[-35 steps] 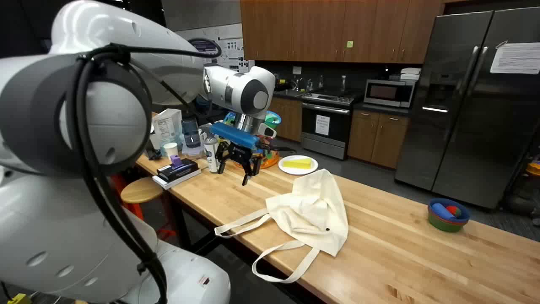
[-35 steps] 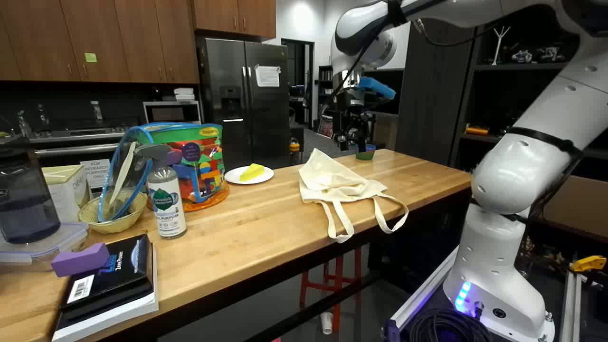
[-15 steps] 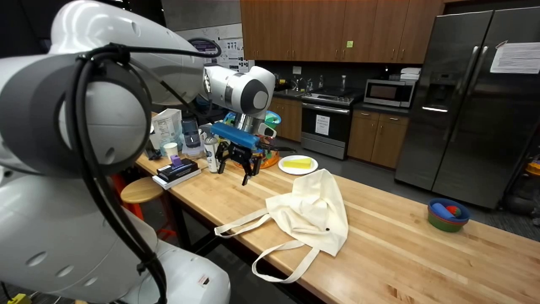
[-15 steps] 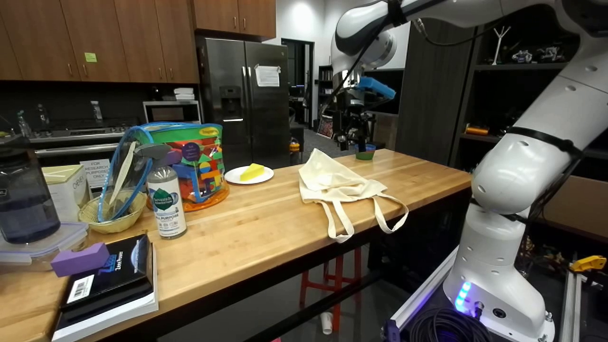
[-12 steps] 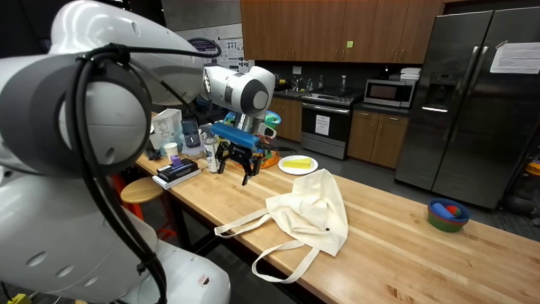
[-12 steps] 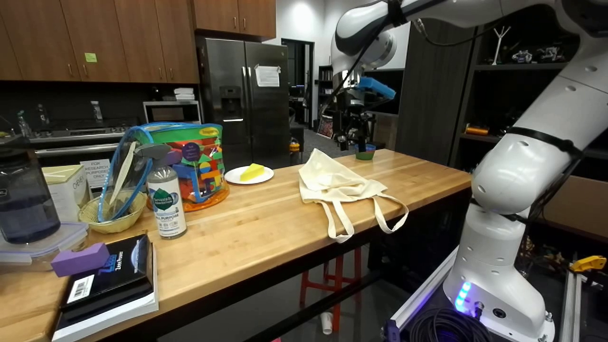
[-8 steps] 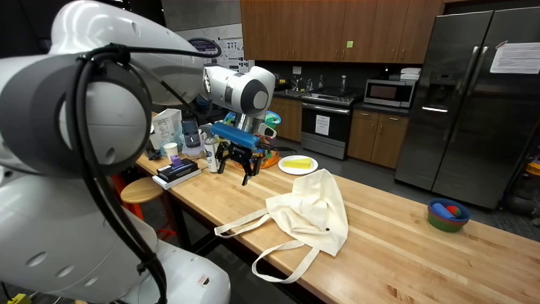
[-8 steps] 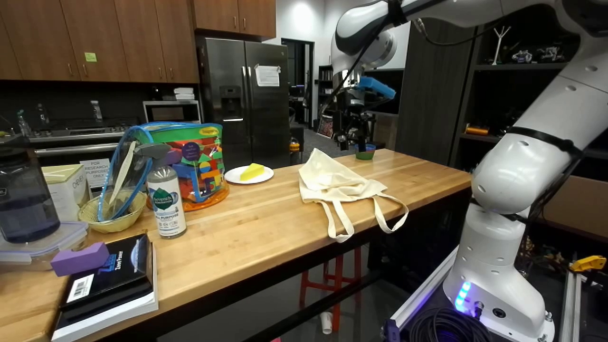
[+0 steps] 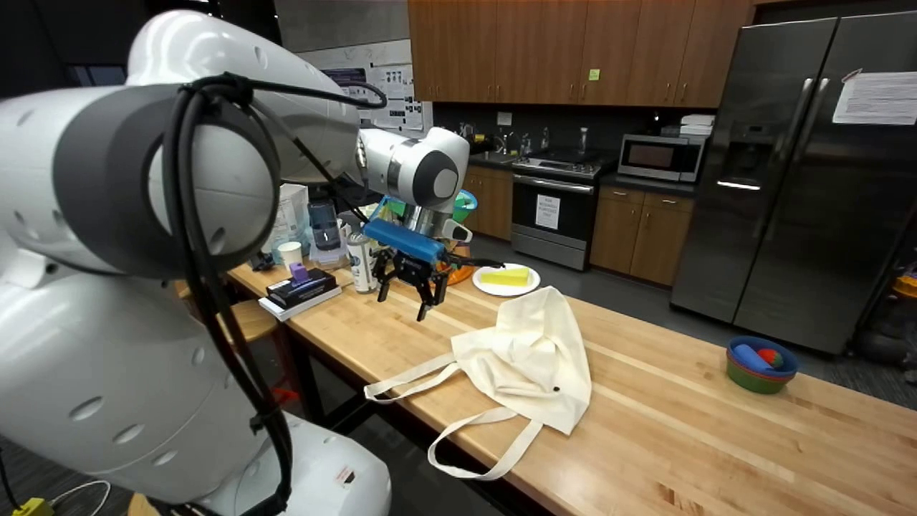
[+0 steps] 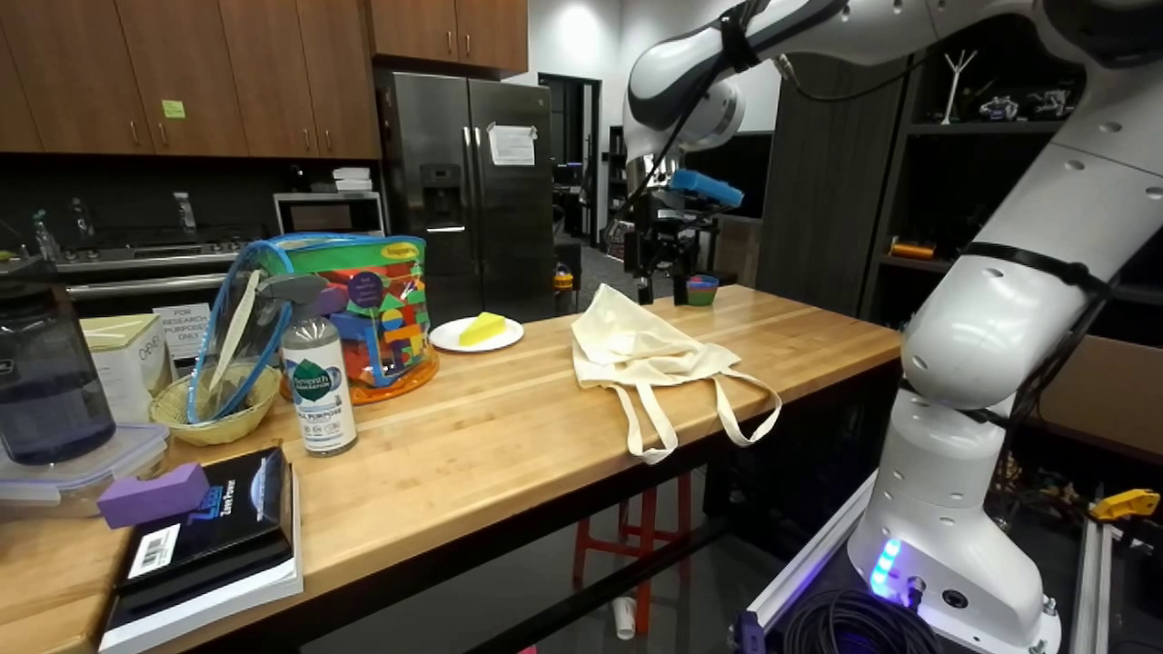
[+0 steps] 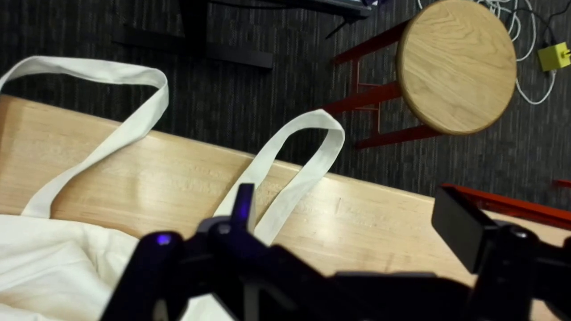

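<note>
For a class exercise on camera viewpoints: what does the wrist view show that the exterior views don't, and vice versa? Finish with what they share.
Only the wrist view: a stool seat with nothing in front of it.

Only the exterior views: the white plate with the yellow wedge on it, the spray bottle, the nested bowls and the refrigerator.

Shared: the cream tote bag (only partly visible in the wrist view) on the wooden table, its handles hanging past the edge, and the open gripper, holding nothing.
</note>
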Controlling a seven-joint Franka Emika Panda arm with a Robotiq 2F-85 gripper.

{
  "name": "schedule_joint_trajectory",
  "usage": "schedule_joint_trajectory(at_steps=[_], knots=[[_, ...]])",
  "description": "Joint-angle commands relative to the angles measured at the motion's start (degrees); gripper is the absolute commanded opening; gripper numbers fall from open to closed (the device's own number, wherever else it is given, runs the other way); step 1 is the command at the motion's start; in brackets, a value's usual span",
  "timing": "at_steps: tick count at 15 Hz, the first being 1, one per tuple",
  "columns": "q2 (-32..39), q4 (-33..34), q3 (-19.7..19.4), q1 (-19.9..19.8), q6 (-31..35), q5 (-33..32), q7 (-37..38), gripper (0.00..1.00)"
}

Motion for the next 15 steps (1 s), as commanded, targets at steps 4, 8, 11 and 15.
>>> schedule_joint_trajectory(at_steps=[4, 8, 11, 15], knots=[[4.2, -2.1, 1.0, -3.1, 16.9, -3.5, 3.9, 1.0], [7.3, -3.0, 1.3, -4.3, 25.4, -7.9, 8.2, 1.0], [9.9, -3.4, 1.5, -5.2, 29.7, -12.3, 13.1, 1.0], [12.4, -3.4, 1.4, -5.9, 32.8, -17.1, 18.7, 1.0]])
